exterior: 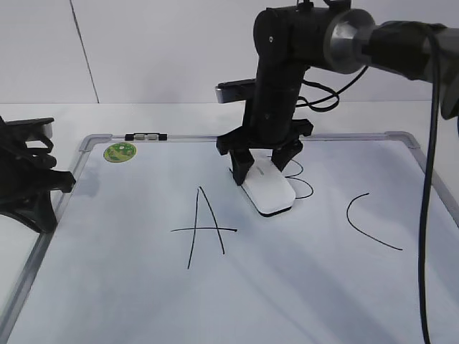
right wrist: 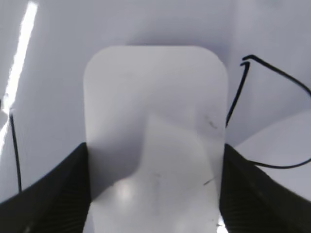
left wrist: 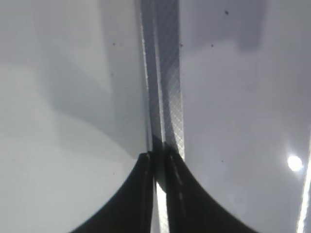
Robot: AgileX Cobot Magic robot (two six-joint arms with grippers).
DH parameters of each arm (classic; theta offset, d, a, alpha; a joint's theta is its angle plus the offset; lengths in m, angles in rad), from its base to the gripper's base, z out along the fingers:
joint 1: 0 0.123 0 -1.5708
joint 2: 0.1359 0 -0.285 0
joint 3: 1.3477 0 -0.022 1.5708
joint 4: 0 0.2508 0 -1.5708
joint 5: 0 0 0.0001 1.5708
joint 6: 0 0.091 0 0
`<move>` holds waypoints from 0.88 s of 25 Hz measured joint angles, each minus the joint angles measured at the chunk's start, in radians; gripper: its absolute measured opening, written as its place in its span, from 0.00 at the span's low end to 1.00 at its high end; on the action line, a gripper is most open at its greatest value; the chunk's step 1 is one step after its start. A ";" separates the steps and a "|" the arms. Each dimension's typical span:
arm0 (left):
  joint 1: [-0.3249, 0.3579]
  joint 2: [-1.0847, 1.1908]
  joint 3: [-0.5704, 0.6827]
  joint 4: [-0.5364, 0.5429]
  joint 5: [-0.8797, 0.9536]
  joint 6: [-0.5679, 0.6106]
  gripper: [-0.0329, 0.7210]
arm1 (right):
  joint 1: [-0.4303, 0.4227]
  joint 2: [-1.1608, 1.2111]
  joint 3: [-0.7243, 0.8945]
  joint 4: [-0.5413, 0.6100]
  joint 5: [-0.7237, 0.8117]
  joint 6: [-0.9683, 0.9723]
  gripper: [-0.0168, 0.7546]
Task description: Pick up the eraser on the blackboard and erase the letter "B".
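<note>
The eraser (exterior: 269, 190) is a white rounded block lying on the blackboard (exterior: 143, 301), right at the left side of the letter "B" (exterior: 303, 188), which it and the arm partly hide. My right gripper (exterior: 261, 170) reaches down from above, its two fingers pressed against the eraser's long sides at its far end. In the right wrist view the eraser (right wrist: 155, 111) fills the space between the fingers (right wrist: 155, 155), with strokes of the "B" (right wrist: 237, 97) to its right. My left gripper (exterior: 39, 188) rests shut and empty at the board's left edge, over the frame (left wrist: 165, 73).
A black "A" (exterior: 204, 229) is left of the eraser and a "C" (exterior: 366, 222) is at the right. A round green magnet (exterior: 120, 152) and a black-and-white marker (exterior: 145, 136) sit at the board's top left. A cable (exterior: 430, 179) hangs at the right.
</note>
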 joint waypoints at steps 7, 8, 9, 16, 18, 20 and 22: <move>0.000 0.008 -0.006 -0.002 0.007 0.000 0.08 | -0.060 0.001 -0.004 -0.002 -0.013 0.011 0.74; 0.000 0.010 -0.008 -0.002 0.011 0.000 0.08 | -0.072 0.001 -0.005 -0.006 -0.017 0.011 0.74; 0.000 0.014 -0.010 -0.003 0.013 0.000 0.08 | -0.086 0.001 -0.004 -0.017 -0.019 0.013 0.74; 0.000 0.019 -0.014 -0.006 0.023 0.000 0.08 | -0.190 0.001 -0.004 -0.035 -0.035 0.025 0.74; 0.000 0.022 -0.014 -0.006 0.026 0.000 0.08 | -0.222 0.001 -0.004 -0.039 -0.039 0.030 0.74; 0.000 0.024 -0.016 -0.006 0.028 0.000 0.08 | -0.249 0.001 -0.004 -0.040 -0.039 0.036 0.74; 0.000 0.024 -0.016 -0.008 0.028 0.000 0.08 | -0.260 0.001 -0.004 -0.037 -0.039 0.042 0.74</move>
